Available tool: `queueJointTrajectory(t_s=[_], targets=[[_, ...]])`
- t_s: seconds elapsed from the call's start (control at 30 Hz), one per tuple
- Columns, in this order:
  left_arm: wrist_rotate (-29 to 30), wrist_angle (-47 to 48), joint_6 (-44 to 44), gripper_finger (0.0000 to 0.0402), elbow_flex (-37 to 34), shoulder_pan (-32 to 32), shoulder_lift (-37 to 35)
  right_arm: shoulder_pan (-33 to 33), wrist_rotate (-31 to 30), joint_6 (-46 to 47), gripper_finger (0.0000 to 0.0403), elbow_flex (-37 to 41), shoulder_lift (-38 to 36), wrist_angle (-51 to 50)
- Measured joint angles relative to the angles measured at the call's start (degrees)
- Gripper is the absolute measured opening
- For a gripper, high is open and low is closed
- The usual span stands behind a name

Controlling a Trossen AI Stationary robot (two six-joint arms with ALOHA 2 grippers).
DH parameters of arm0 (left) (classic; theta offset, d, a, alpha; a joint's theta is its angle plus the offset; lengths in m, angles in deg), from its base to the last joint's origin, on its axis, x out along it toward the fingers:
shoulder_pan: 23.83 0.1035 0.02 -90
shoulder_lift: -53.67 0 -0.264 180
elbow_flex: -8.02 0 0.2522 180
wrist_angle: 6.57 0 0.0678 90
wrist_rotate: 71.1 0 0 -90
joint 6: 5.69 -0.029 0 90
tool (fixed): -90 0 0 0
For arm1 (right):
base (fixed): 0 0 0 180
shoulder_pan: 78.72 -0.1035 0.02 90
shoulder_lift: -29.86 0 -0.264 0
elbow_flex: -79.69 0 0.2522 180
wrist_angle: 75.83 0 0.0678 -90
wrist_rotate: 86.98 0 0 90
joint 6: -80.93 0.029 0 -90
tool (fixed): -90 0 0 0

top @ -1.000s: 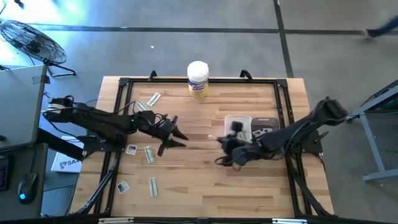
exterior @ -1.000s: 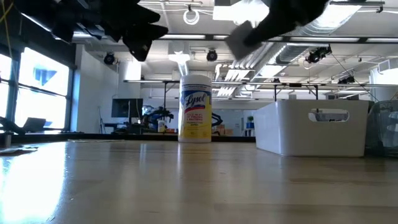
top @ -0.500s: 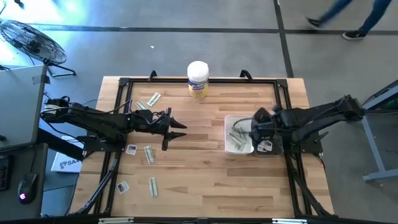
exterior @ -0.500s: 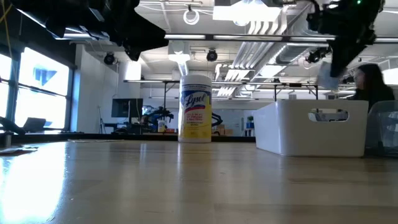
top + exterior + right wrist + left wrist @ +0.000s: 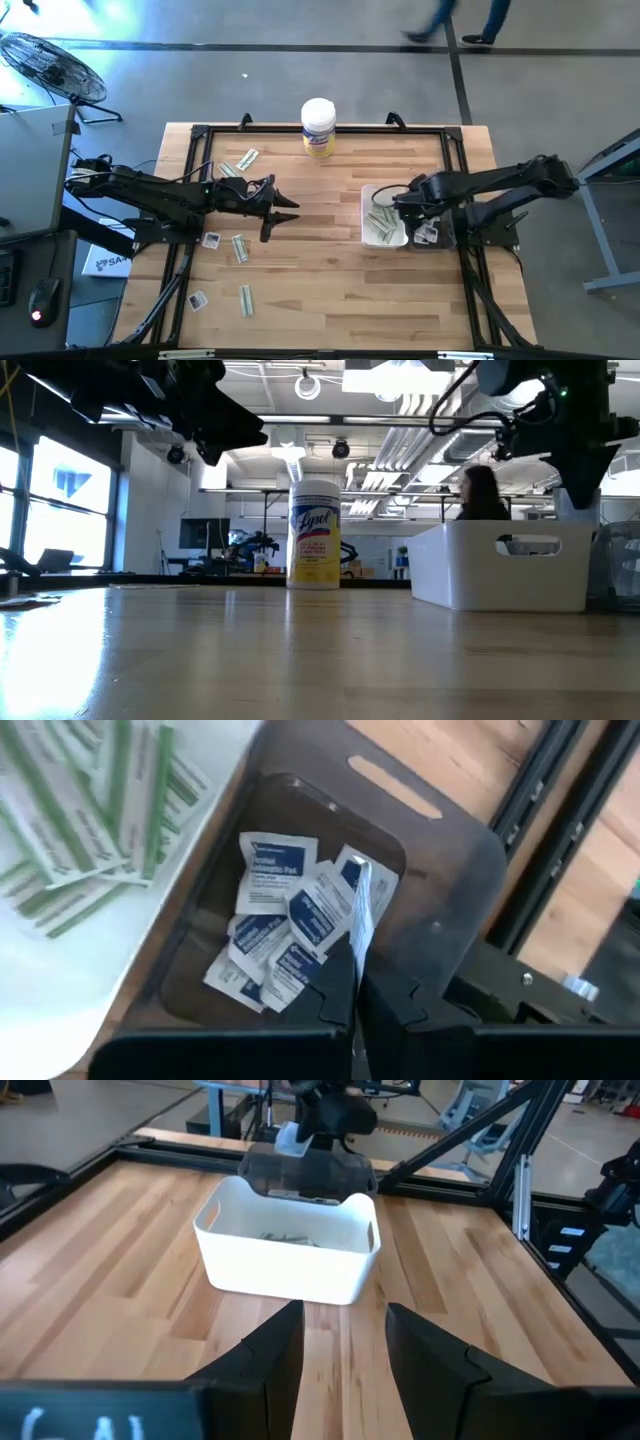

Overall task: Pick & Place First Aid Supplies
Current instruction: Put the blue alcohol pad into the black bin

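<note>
Above the dark bin (image 5: 440,920), my right gripper (image 5: 355,995) (image 5: 415,205) points down, shut on a small white square packet (image 5: 361,910). In that bin lie several white square packets with blue marks (image 5: 290,920). The white bin (image 5: 383,218) (image 5: 290,1255) beside it holds narrow green-white strips (image 5: 90,810). More strips and squares lie flat on the table's left half (image 5: 239,247) (image 5: 247,158) (image 5: 198,299). My left gripper (image 5: 282,206) (image 5: 345,1345) stays open above the table's middle left, nothing between its fingers, pointing at the bins. My right gripper pinches the white square packet by one edge (image 5: 357,955) between its two fingertips. The fingers come from above, pointing down. The packet shows edge-on, sticks out beyond the fingertips and hangs clear above the packets in the dark bin.
A tall white canister with a yellow label (image 5: 318,127) (image 5: 314,547) stands at the table's far edge. A black frame (image 5: 200,135) runs round the tabletop. Bare wood lies between the two grippers. A person (image 5: 480,495) passes in the room behind.
My right gripper has carried the packet from the table's middle toward the right edge, over the bins, and has tipped from nearly level to pointing down. My left gripper has swung a little from slanting toward the near edge to pointing straight at the bins.
</note>
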Motion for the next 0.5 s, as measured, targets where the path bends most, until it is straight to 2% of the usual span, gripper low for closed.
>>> queueJointTrajectory(t_s=[0.3, 0.5], targets=[[0.0, 0.6, 0.2, 0.014, 0.0, 0.0, 0.0, 0.3, 3.9, 0.9, 0.0, 0.0, 8.9, -0.7], [0.0, 0.6, 0.2, 0.014, 0.0, 0.0, 0.0, 2.5, 3.9, -0.7, 0.0, 0.0, 12.4, -0.6]])
